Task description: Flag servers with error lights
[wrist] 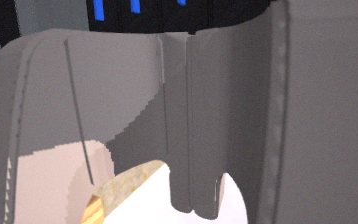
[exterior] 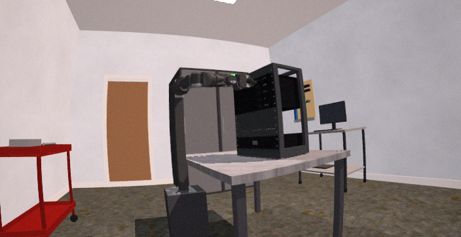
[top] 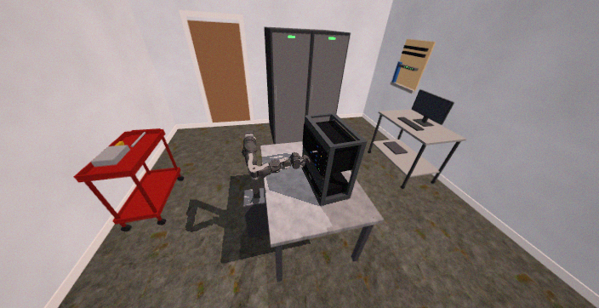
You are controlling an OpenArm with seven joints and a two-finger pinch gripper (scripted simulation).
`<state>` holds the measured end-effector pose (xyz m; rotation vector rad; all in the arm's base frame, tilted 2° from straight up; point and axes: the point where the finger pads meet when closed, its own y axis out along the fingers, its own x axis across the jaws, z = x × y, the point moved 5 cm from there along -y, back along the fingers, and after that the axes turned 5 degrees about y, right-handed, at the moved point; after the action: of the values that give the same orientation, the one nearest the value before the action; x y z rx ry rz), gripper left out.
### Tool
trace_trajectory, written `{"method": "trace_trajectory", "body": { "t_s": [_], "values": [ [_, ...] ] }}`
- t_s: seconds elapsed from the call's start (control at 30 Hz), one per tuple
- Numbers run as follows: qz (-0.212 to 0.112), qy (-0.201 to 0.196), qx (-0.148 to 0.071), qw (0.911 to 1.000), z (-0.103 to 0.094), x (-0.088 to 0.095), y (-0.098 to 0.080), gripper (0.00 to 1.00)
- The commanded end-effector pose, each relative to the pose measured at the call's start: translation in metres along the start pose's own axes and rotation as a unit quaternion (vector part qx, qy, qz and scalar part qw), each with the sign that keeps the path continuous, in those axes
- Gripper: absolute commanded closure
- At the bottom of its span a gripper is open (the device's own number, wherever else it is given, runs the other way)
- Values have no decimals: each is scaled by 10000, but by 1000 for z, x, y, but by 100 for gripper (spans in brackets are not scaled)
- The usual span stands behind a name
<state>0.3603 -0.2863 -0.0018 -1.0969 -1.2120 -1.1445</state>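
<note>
Two smooth grey fingers of the gripper pressed together, empty; boxy black rack behind.

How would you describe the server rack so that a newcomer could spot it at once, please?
Find the grey table in the middle of the room. The server rack is the open black frame standing on it, with the arm's gripper at its front. Like the tall closed cabinets behind, it shows tiny lights.
</note>
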Motion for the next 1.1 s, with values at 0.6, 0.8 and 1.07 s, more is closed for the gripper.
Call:
{"method": "trace_trajectory", "body": {
  "t_s": [0.6,0.8,1.07],
  "values": [
    [11,-16,25,10000,2,1,70,100],
    [14,-16,26,10000,2,1,85,100],
    [7,-22,36,10000,2,1,87,100]
  ]
}}
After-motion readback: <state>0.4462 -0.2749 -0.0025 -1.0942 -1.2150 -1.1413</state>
